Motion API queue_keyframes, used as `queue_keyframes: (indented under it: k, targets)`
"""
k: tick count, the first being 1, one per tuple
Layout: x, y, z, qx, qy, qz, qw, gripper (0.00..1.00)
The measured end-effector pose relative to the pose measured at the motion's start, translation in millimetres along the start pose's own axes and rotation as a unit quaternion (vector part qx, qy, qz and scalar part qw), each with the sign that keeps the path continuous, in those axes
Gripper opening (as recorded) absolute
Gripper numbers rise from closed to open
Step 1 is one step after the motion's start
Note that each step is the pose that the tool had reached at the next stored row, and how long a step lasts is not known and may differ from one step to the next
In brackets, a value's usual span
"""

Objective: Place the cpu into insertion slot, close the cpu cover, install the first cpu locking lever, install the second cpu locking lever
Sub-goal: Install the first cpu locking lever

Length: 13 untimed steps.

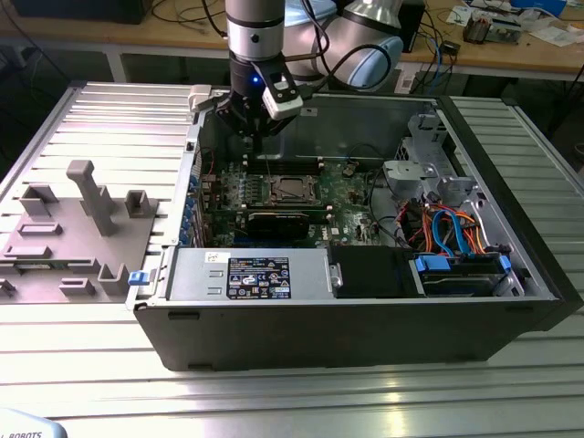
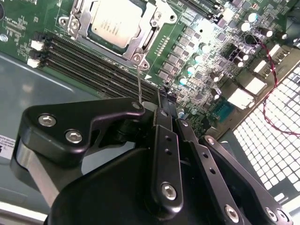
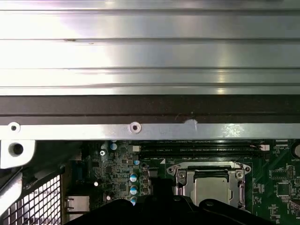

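One gripper (image 2: 165,96), fingers pressed together, hovers beside the cpu (image 2: 115,19) seated under the closed cpu cover (image 2: 146,33); hooking the thin locking lever (image 2: 138,82) likely demands precise alignment.

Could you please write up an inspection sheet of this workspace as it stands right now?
Surface: ribbed metal table carrying an open computer case.
Job's things: cpu sits in the insertion slot; cpu cover is down around it. A thin wire lever stands up beside the slot.
Clutter: grey fixture block at the exterior view's left.
Gripper: gripper hangs above the green motherboard, behind the slot; holds nothing seen.
Cables: blue and orange cables inside the case; red wire over the board.
Surroundings: wooden bench with loose items behind.
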<state>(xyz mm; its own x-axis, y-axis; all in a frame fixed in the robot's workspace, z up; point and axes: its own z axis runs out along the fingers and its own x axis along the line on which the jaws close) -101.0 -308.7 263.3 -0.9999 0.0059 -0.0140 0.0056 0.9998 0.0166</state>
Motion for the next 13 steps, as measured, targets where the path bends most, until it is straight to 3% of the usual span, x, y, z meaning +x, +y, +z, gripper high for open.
queue_keyframes:
  k: [3, 13]
  targets:
    - [-3.5, 0.0, 0.0, 0.0000, 0.0003, 0.000, 1.00000, 0.11]
    - [-5.9, 0.1, 0.1, -0.0001, 0.0003, 0.000, 1.00000, 0.11]
